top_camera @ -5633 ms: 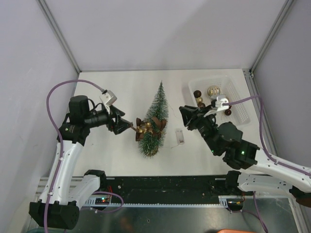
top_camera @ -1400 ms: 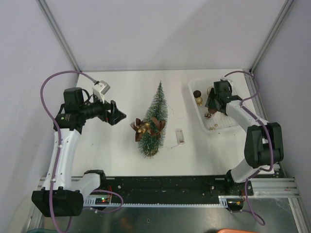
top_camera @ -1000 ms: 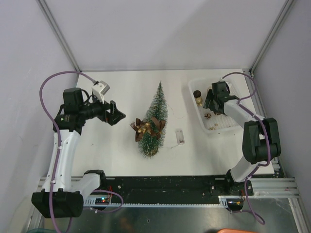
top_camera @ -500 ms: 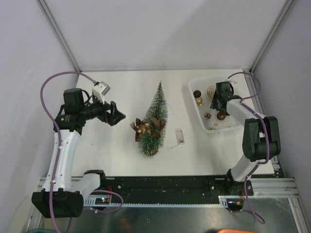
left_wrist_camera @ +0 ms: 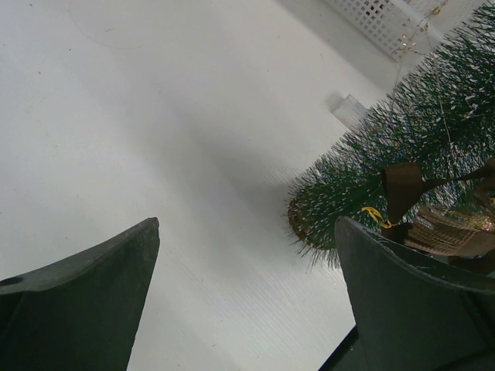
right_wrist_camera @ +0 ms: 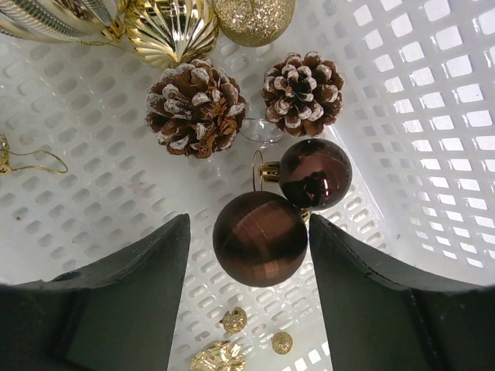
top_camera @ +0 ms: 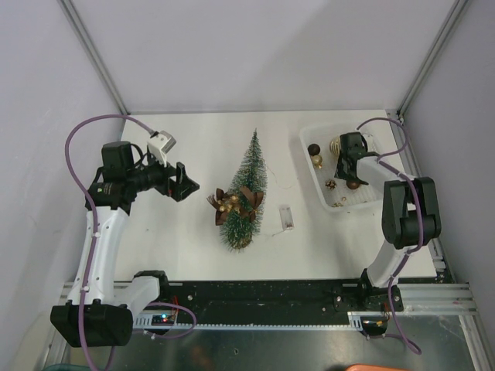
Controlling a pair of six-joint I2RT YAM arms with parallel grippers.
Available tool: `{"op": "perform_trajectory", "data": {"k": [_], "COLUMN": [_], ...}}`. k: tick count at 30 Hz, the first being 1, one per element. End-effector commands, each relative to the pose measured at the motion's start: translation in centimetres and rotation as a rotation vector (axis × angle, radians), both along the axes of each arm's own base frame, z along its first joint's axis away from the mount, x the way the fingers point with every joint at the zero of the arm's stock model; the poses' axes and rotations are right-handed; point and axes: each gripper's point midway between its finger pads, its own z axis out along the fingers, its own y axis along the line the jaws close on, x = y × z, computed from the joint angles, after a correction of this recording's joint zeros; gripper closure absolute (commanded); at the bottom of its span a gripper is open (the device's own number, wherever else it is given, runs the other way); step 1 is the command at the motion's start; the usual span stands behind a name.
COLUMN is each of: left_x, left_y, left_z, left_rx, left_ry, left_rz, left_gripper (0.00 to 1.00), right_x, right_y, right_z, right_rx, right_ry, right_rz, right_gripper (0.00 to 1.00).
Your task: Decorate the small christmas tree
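Hovering over the basket at the table's far right corner, the R gripper points down into it. In the R wrist view its fingers stand apart either side of a big brown bauble; there's a gap on one side, the other finger is at or v. close to the ball, so no firm grip shows. A smaller brown bauble touches the big one, w/ two pinecones and gold baubles beyond, all on the basket's perforated floor. The tree is at table centre, base toward the arms, tip toward the back wall; can't tell if upright or lying. A brown bow w/ gold bits sits on its lower half. A small clear box lies just right of the tree. The L gripper is left of the tree, apart from it, fingers spread wide w/ nothing between them.
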Motion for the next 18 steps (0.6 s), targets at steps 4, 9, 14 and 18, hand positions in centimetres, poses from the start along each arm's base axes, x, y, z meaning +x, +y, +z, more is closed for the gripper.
{"op": "perform_trajectory", "data": {"k": [4, 9, 14, 18], "left_x": [0.0, 0.0, 0.0, 0.1], "left_y": [0.2, 0.3, 0.1, -0.3], "left_z": [0.3, 0.3, 0.2, 0.4], "left_rx": [0.018, 0.021, 0.011, -0.011], "left_ry": [-0.036, -0.037, -0.031, -0.02], "left_rz": [-0.004, -0.001, -0.01, -0.028], "left_gripper": [0.0, 0.0, 0.0, 0.0], "right_x": [1.5, 2.0, 2.2, 2.6], "right_y": [-0.1, 0.1, 1.4, 5.4], "right_z": [0.4, 1.2, 4.1, 10.3], "right_rx": [0.004, 0.026, 0.067, 0.228], "right_ry": [-0.014, -0.045, -0.114, -0.278], "right_rz": [-0.002, -0.009, 0.024, 0.139], "right_gripper": [0.42, 0.6, 0.68, 0.68]}}
